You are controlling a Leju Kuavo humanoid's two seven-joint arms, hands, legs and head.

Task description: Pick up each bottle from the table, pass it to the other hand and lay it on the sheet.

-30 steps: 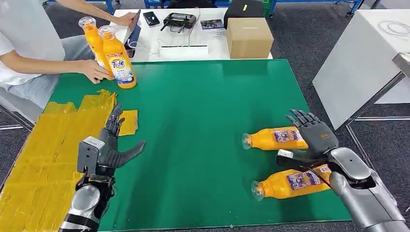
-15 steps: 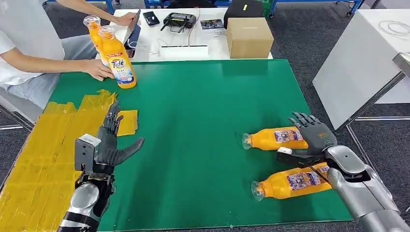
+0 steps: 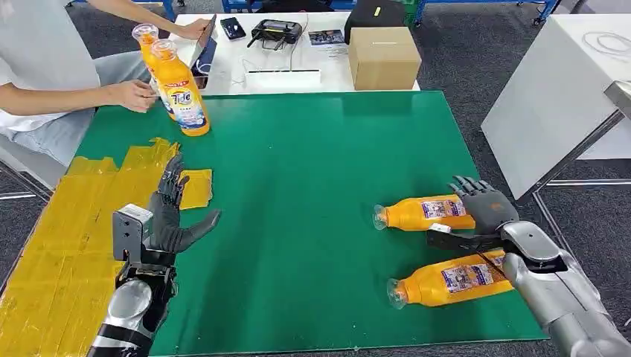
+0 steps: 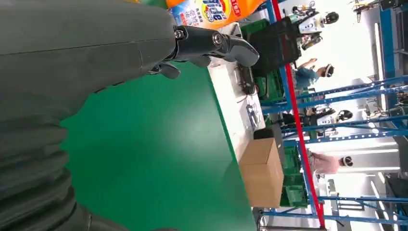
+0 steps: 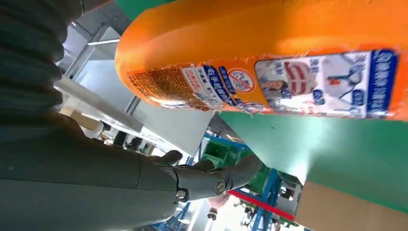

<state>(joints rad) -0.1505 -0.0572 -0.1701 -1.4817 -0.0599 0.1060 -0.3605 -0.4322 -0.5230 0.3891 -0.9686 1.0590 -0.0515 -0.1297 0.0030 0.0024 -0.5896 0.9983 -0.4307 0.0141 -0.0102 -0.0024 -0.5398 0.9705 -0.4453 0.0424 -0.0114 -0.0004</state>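
Note:
Two orange bottles lie on their sides on the green mat at the right, a farther bottle (image 3: 420, 213) and a nearer bottle (image 3: 450, 281). My right hand (image 3: 485, 214) is open at the base end of the farther bottle, fingers spread above it and thumb reaching between the two bottles. The right wrist view has a labelled orange bottle (image 5: 269, 57) very close above my fingers (image 5: 211, 179). My left hand (image 3: 170, 217) stands open and holds nothing, at the mat's left edge beside the yellow sheet (image 3: 67, 245). Its fingers (image 4: 216, 42) are spread.
A person at the far left holds two upright orange bottles (image 3: 181, 93) on the mat's corner. A cardboard box (image 3: 383, 56), a controller and phones sit on the white table behind. Another white table (image 3: 551, 97) stands to the right. Bare mat (image 3: 298, 193) lies between my hands.
My right hand has sunk slightly toward the farther lying bottle's base. The person's hand has moved off the front upright bottle's foot and shifted the rear bottle. My left hand has barely moved.

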